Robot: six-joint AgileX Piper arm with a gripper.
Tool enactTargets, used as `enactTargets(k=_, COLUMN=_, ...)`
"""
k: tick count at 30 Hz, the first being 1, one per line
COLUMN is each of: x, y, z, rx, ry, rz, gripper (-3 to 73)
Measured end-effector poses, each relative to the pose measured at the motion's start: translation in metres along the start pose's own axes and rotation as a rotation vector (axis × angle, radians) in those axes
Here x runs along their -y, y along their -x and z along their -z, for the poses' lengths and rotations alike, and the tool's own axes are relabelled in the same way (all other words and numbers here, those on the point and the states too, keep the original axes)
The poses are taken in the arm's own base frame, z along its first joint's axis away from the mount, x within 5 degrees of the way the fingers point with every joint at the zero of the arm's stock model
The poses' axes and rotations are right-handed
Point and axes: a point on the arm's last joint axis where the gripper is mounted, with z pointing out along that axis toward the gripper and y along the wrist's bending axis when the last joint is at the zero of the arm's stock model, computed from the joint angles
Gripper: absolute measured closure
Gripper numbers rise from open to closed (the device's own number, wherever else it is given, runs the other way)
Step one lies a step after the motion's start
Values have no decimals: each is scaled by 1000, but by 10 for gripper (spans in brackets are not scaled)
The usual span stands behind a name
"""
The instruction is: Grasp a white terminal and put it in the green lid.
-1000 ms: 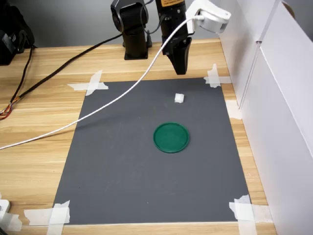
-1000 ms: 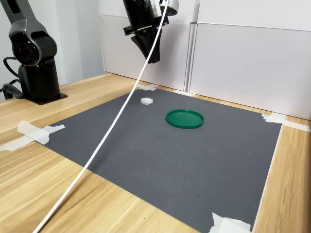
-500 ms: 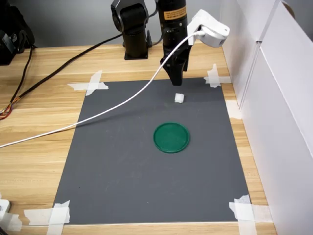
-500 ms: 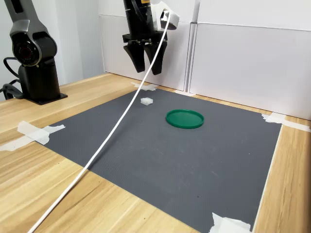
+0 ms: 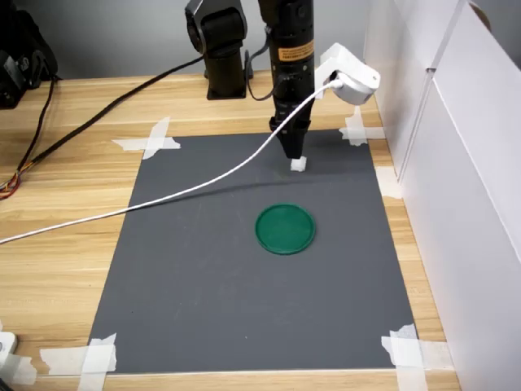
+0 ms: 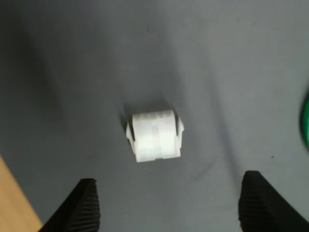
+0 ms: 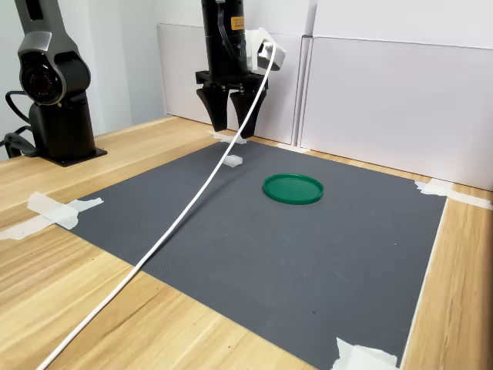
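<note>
On the dark mat (image 5: 203, 285), the terminal (image 5: 299, 164) is lying near the far edge in the first exterior view, with the lid (image 5: 285, 228) sitting apart from it, nearer the camera. In the second exterior view the terminal (image 7: 232, 161) is showing to the left of the lid (image 7: 293, 188), with bare mat between them. The gripper (image 7: 233, 132) is hanging point-down just above the terminal, its jaws spread wide and holding nothing; in the first exterior view the gripper (image 5: 293, 153) is appearing right over the block's far side. In the wrist view the two ribbed fingertips (image 6: 86, 209) are standing well apart, and the terminal (image 6: 154, 135) is lying on the mat between them and a little ahead, touching neither. A white cable (image 5: 163, 195) is trailing from the wrist camera across the mat and over the wooden table (image 5: 65, 171). The mat's corners are being held by tape (image 5: 151, 140).
</note>
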Motion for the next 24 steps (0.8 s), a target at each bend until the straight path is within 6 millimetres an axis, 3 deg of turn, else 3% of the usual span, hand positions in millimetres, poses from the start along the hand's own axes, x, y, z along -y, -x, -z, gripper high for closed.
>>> enactTargets(k=4, x=-6, y=-7, z=-15, rx=-32, ry=13, rz=32, gripper=-13)
enactTargets(k=24, x=-4, y=1, z=-44, rx=-3, ry=40, rz=4, gripper=-1)
